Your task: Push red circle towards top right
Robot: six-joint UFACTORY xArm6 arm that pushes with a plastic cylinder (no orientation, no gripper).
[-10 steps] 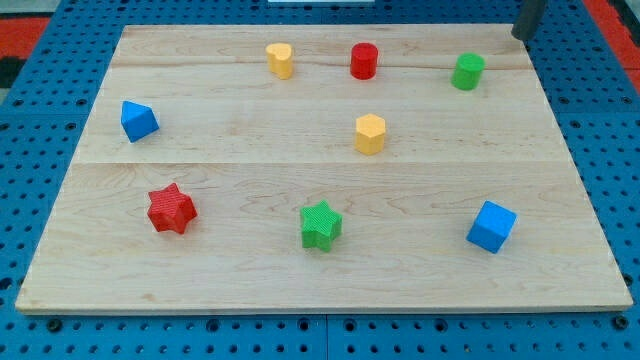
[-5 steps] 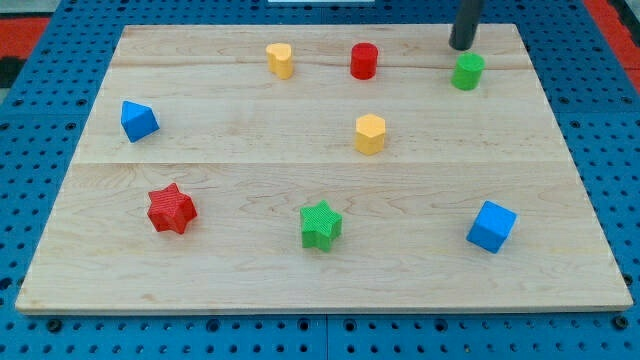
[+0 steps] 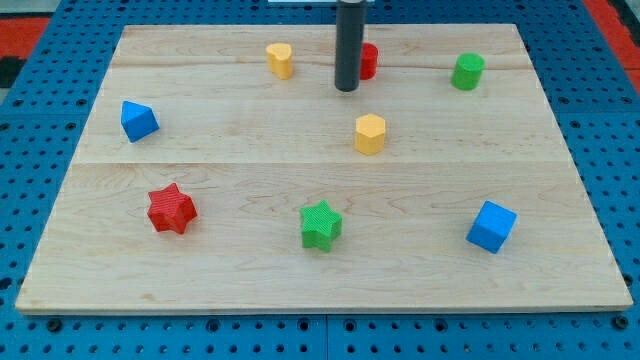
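The red circle point(image 3: 369, 60), a short red cylinder, stands near the view's top centre of the wooden board point(image 3: 230, 260). The dark rod covers its left part. My tip point(image 3: 346, 88) rests on the board just below and to the left of the red circle, close to it; contact cannot be told. The yellow hexagon point(image 3: 370, 133) lies below and slightly right of the tip. The yellow heart-shaped block point(image 3: 280, 60) stands to the tip's upper left.
A green cylinder point(image 3: 467, 71) stands at the top right. A blue triangular block point(image 3: 138, 120) is at the left. A red star point(image 3: 171, 209), a green star point(image 3: 320, 224) and a blue cube point(image 3: 491, 226) lie along the bottom.
The rod has moved left from the board's top right corner, past the green cylinder, to the red circle's lower left. No block has moved.
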